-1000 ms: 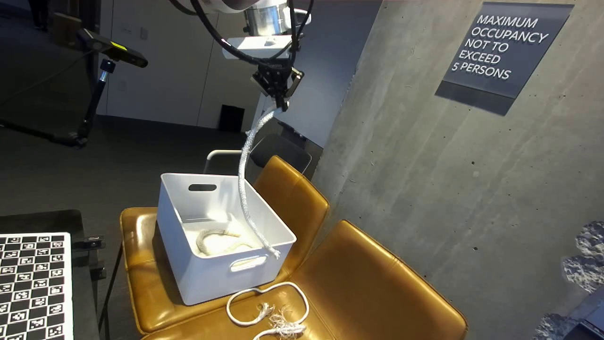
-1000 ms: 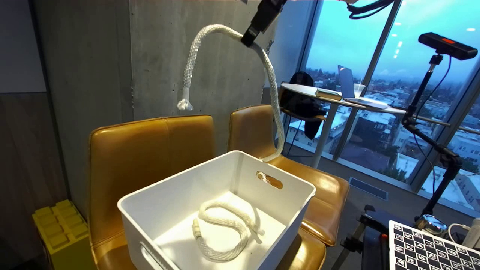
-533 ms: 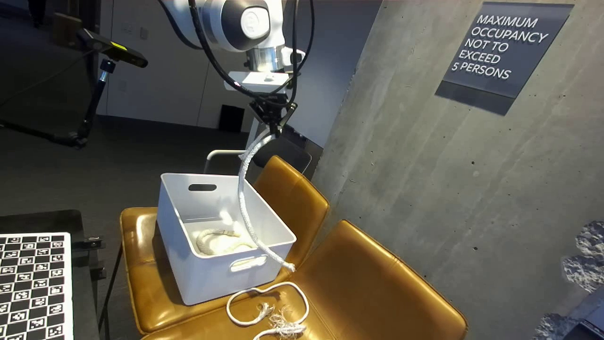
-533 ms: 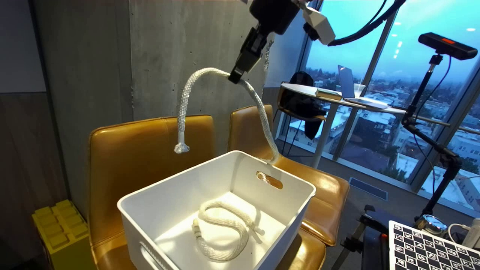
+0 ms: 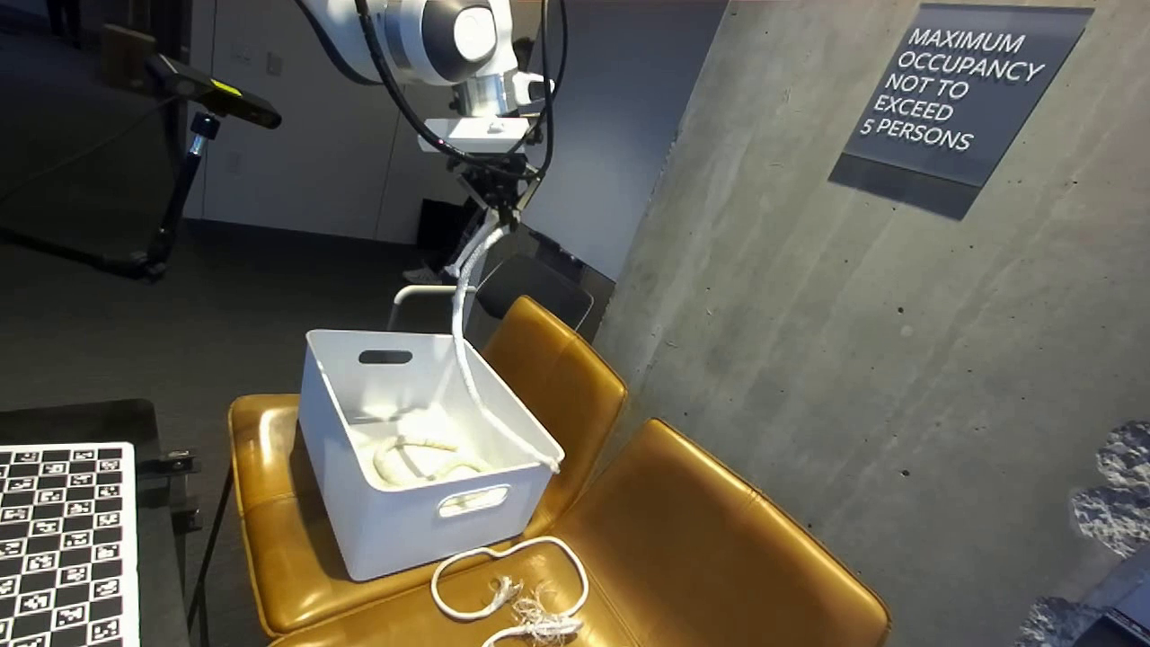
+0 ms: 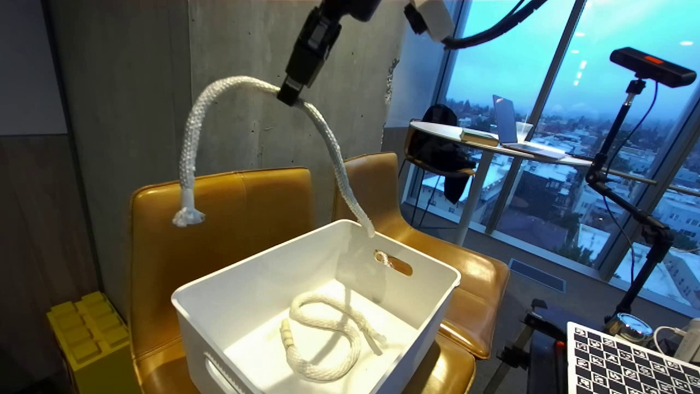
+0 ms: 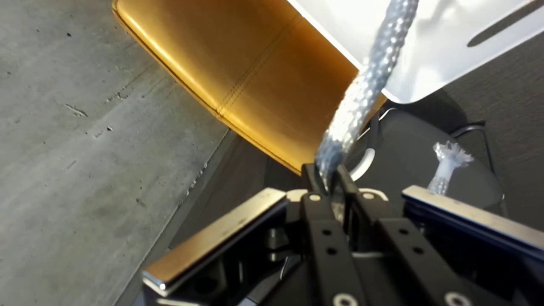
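While the black two-fingered gripper (image 6: 290, 92) hung higher than the rim of a white rectangular plastic bin (image 6: 284, 279), its fingers were clenched on a thick white braided rope (image 6: 338, 167), pinching it partway along so that both ends drooped. In an exterior view the rope's frayed left end dangled before the backrest of the left of two tan leather chairs (image 6: 235, 213), while its right end came down by the bin's far-right wall; whether the two touched could not be told. The bin stood on that left chair, and a cream braided rope (image 6: 322, 375) lay curled in an S inside it. On the seat of the right chair (image 5: 719, 530), near the bin, a thinner white cord with shredded ends (image 5: 544, 624) lay partly looped. Farther right, a dark sign with white lettering (image 5: 961, 99) was fixed to a grey concrete wall (image 5: 782, 341).
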Motion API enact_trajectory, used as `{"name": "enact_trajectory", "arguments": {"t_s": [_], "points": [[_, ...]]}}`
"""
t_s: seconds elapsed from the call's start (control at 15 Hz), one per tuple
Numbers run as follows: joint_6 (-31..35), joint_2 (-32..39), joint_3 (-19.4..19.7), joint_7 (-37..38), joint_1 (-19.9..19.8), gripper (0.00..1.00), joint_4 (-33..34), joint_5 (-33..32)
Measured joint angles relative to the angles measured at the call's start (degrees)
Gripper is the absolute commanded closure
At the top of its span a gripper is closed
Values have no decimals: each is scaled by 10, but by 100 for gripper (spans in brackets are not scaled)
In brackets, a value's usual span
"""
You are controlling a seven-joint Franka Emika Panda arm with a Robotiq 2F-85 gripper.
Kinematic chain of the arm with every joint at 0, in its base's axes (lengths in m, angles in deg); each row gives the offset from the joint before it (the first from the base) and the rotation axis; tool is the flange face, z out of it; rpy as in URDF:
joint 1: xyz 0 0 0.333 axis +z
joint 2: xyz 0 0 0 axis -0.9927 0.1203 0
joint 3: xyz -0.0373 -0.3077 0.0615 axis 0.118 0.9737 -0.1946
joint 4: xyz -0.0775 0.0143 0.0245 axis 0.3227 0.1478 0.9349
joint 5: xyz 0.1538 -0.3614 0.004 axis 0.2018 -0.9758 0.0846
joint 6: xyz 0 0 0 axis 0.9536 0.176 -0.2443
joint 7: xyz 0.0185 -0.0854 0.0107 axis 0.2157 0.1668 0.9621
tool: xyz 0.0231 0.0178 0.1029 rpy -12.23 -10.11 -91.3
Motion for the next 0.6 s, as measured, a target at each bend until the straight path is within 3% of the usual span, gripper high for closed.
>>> {"name": "enact_trajectory", "arguments": {"t_s": [0.27, 0.6], "points": [[-29, 7, -3, 8, 21, 97, 44, 0], [-31, 36, 0, 15, 21, 97, 40, -3]]}}
